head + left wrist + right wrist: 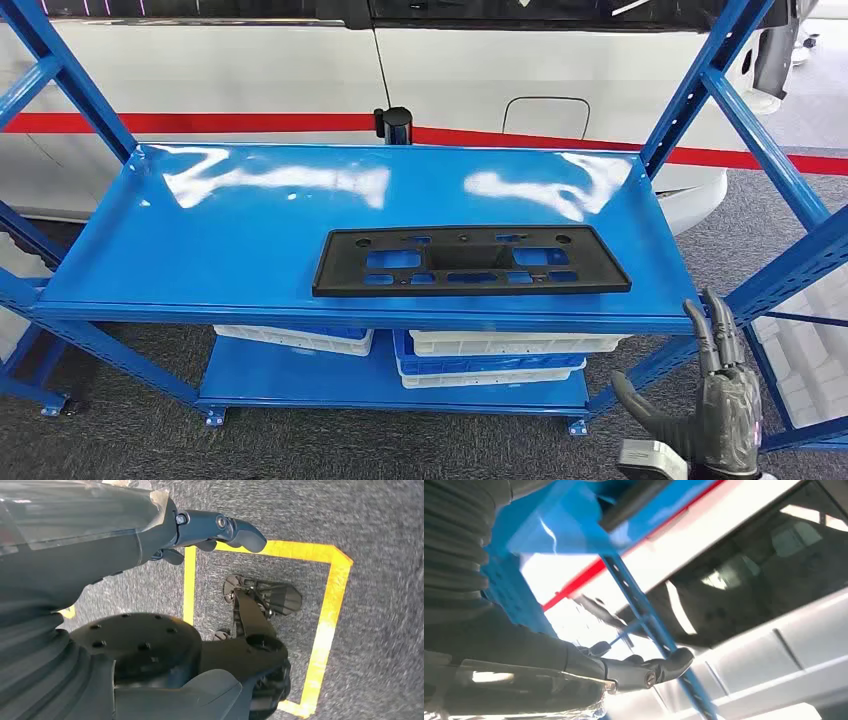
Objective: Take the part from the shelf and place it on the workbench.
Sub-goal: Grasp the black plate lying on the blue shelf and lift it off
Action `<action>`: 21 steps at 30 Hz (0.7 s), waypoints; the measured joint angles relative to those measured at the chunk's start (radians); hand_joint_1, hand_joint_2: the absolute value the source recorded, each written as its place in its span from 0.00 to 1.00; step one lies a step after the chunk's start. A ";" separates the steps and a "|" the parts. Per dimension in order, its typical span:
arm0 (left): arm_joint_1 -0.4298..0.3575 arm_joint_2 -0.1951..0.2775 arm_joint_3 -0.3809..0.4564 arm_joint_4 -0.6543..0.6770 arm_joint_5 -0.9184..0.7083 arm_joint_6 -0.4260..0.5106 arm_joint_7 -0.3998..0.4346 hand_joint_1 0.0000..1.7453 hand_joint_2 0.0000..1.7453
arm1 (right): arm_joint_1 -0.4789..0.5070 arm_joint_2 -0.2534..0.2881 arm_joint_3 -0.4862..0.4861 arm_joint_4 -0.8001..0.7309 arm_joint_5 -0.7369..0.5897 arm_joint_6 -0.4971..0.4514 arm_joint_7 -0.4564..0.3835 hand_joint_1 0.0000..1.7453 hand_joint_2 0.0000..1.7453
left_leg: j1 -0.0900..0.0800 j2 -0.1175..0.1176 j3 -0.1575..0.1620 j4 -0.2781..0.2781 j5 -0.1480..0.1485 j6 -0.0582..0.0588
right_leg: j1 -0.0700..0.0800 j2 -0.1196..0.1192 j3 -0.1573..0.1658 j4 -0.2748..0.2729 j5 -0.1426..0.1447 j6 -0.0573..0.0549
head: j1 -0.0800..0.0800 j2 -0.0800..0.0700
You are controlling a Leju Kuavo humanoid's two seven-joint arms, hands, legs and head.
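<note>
Nearest of all is the right hand (722, 400), raised at the lower right of the head view with its dark fingers (712, 328) pointing up and spread apart, holding nothing. It sits below and in front of the shelf's front edge, off to the right of the part and not touching anything. From the right wrist view a finger (659, 667) sticks out free against a blue upright, again with nothing in its grasp.

The left hand (215, 532) hangs low over grey carpet marked with yellow tape (325, 630); its visible fingers look loosely extended and empty, though how the rest of them lie I cannot tell.

Next comes the blue shelf (230, 250), its top board glossy with glare. The part (470, 262), a flat black plastic plate with several cut-out windows, lies flat near the front edge, a little right of centre. On the tier below rest white trays (500, 345). Behind everything stands a white vehicle with a red stripe (250, 122).

The step in hand appears to be the reach. A flat plate on a slick board gives little to grab from above (fingertips would likely just push it along), so the better approach is probably to come in level with the board toward the plate's near right corner or edge, with the thumb underneath or through a window, keeping the wrist clear of the right upright (700, 90).
</note>
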 joint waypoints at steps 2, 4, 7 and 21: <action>-0.004 -0.002 -0.003 0.000 -0.003 0.001 0.003 0.00 1.00 | -0.014 0.005 0.009 0.008 0.013 -0.008 0.007 0.00 1.00 | 0.000 0.000 0.000 0.000 0.000 0.001 | 0.000 0.000 0.000 0.000 0.000 0.000 | 0.000 0.000; -0.010 -0.006 -0.010 0.000 -0.008 0.003 0.006 0.00 1.00 | -0.038 0.014 0.023 0.021 0.030 -0.018 0.016 0.00 1.00 | 0.000 0.000 -0.001 0.000 0.001 0.001 | 0.000 -0.001 0.002 0.000 0.000 0.000 | 0.000 0.000; -0.012 -0.006 -0.021 0.000 -0.010 0.006 0.007 0.00 1.00 | -0.054 0.022 0.037 0.033 0.035 -0.022 0.019 0.00 1.00 | 0.000 0.000 -0.001 0.000 0.001 0.001 | 0.000 -0.001 0.008 0.000 0.000 0.000 | 0.000 0.000; -0.012 -0.008 -0.030 0.000 -0.010 0.007 0.007 0.00 1.00 | -0.066 0.034 0.050 0.056 0.038 -0.025 0.020 0.00 1.00 | 0.000 0.000 -0.001 0.000 0.001 0.001 | 0.000 -0.001 0.007 0.000 0.000 0.000 | 0.000 0.000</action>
